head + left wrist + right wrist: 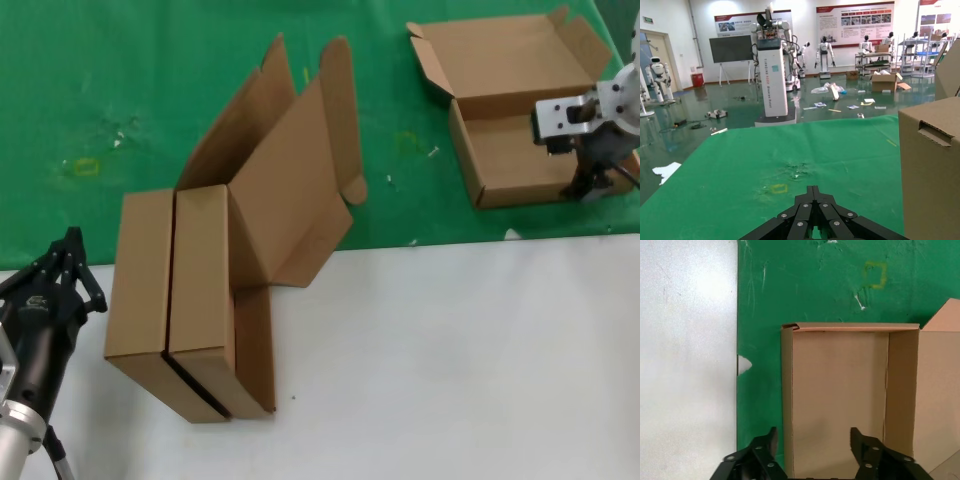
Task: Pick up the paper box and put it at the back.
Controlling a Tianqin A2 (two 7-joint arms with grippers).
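The paper box (505, 160) lies open on the green cloth (150, 100) at the back right, its lid (500, 55) folded away from me. My right gripper (592, 188) hangs open over the box's right end. In the right wrist view this gripper (813, 436) straddles the box's side wall (786, 390). One finger is over the cloth (760, 365) and the other is over the box floor (840, 390), and neither touches it. My left gripper (68, 262) is parked low at the front left, shut and holding nothing, and its closed tips (813, 192) point across the cloth.
Two more brown boxes (175, 300) stand side by side across the cloth's front edge, with raised lids (290, 190) behind them. One of those boxes (930, 170) rises close beside my left gripper. White tabletop (450, 380) fills the front.
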